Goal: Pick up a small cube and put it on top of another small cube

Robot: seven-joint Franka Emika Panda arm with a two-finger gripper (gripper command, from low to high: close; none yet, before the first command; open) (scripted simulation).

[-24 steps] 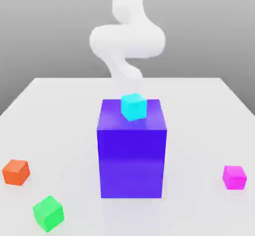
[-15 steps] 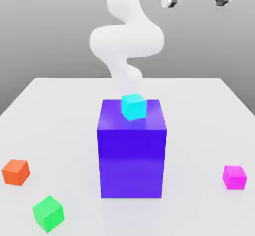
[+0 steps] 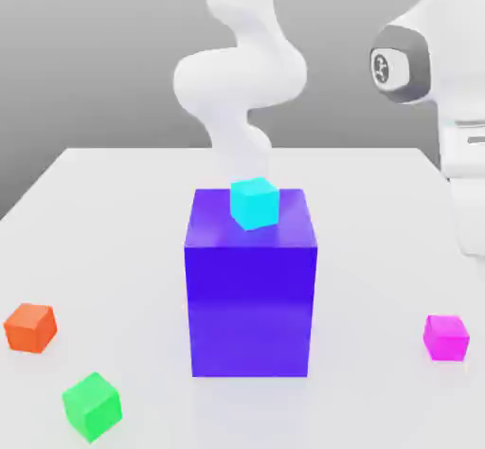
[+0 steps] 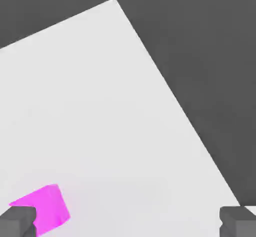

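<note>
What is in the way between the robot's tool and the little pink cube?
Nothing visible. In the hand view the open tool looks down on the bare white table, with the pink cube lying beside one fingertip, not between the fingertips.

The white arm (image 3: 242,78) rose in a curved S from behind, its wrist housing apparently at the exterior view's right. The tool (image 4: 128,221) stood wide open, dark fingertips (image 4: 17,221) far apart.

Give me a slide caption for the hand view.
Open gripper above the white table, pink cube beside one fingertip.
</note>
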